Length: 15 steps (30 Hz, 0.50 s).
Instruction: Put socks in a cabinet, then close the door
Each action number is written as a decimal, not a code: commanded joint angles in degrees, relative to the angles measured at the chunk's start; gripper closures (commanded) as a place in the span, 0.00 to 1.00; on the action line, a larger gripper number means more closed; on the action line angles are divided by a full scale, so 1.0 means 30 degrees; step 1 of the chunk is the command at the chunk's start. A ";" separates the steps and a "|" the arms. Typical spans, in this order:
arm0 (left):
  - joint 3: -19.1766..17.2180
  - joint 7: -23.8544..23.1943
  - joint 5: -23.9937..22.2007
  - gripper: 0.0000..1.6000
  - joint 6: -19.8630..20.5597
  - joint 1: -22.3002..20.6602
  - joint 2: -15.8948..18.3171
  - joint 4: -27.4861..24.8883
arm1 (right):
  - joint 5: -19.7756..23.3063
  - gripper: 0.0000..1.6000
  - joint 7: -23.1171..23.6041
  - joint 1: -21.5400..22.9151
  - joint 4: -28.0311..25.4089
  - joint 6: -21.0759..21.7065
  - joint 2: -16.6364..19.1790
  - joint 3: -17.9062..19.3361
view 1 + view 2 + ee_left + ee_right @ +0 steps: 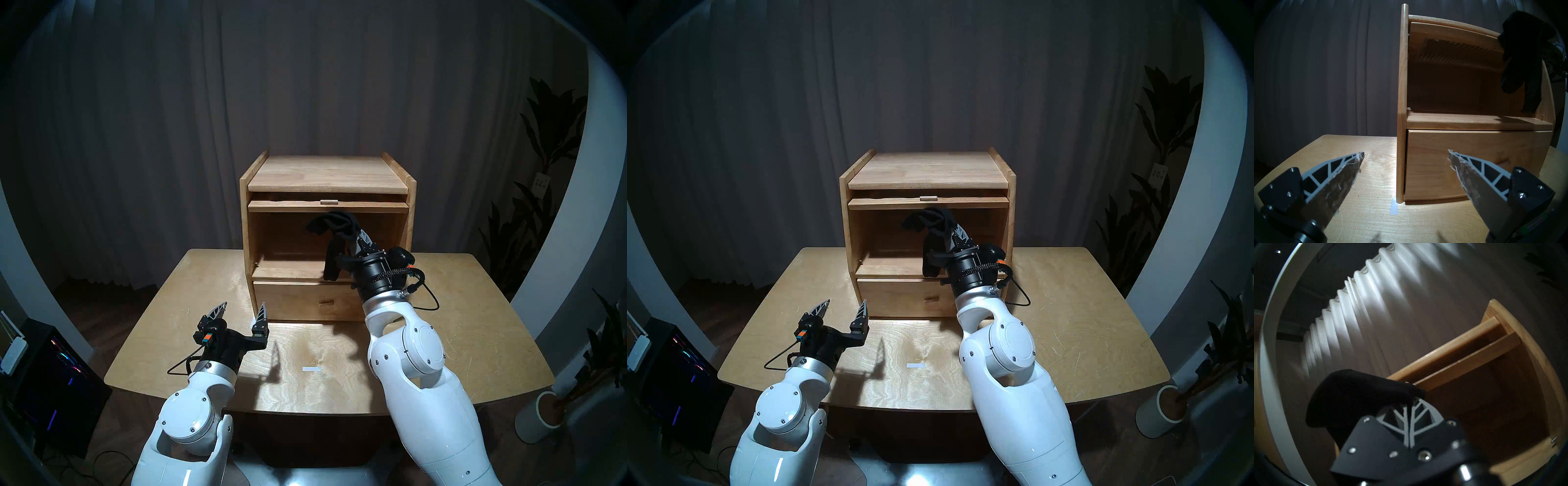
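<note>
The light wooden cabinet (325, 173) stands at the back of the table with its upper compartment open. Its door (288, 204) lies flat just under the top, tab handle facing me; the left wrist view shows the ribbed window of the door (1449, 50) from below. My right gripper (356, 234) is shut on the black socks (330, 225), which hang in front of the compartment's middle, above its floor. The socks (1359, 395) drape over the fingertips. My left gripper (242, 305) is open and holds nothing, low over the table by the cabinet's front left corner (1401, 101).
A shut drawer (298, 302) with a small knob sits below the compartment. A white tape strip (311, 369) marks the table (441, 322). A dark lit screen (51, 373) stands off the left edge, plants (549, 135) and a pot (543, 417) at the right, curtains behind.
</note>
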 commanded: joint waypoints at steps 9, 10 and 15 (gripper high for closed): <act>-0.0006 -0.0048 -0.0050 0.00 -0.0172 -0.0121 0.0035 -0.0498 | -0.3722 1.00 -0.4230 0.3295 0.2624 0.1981 -0.1559 -0.0339; -0.0005 -0.0047 -0.0050 0.00 -0.0172 -0.0122 0.0038 -0.0496 | -0.4016 1.00 -0.4506 0.3784 0.3048 0.2176 -0.1768 -0.0363; 0.0000 -0.0042 -0.0051 0.00 -0.0168 -0.0126 0.0049 -0.0488 | -0.5220 1.00 -0.5134 0.4531 0.3558 0.2636 -0.2005 -0.0538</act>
